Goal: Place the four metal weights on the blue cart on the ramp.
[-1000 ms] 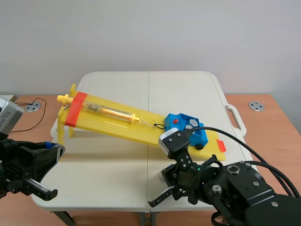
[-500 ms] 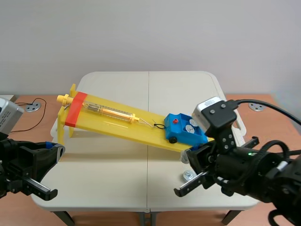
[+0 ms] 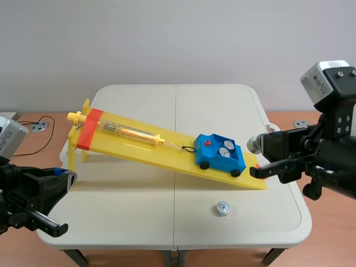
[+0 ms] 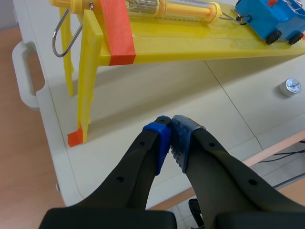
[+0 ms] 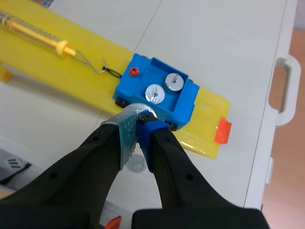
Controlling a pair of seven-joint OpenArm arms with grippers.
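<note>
Since a second ago the right arm has swung up from the table's near edge and out to the right. The right gripper (image 5: 139, 118) now hangs above the low end of the ramp (image 3: 139, 146), its pads pinched on a metal weight (image 5: 138, 109) held only at their very tips. Near the ramp's foot the blue cart (image 3: 220, 155) sits about where it sat before, with two weights (image 5: 154, 92) side by side in its tray and a thin cord running uphill from its front to the spring scale (image 3: 130, 132). One loose weight (image 3: 223, 208) lies on the table (image 3: 139, 222) in front of the ramp, apart from the cart, unmoved over the last half second. Over the table's near left corner, by the ramp's tall leg, the left gripper (image 4: 170, 136) is closed on nothing. The shallow pinch looks like the main worry: a quick swing toward the cart could let the metal weight slip out early. Room left in the tray looks tight, so a release from too high or off-centre could knock the two weights or bounce over the wall. The cart rests on wheels on a slope, held by the cord alone, so a downward press or sideways nudge could roll it or unhook it.
</note>
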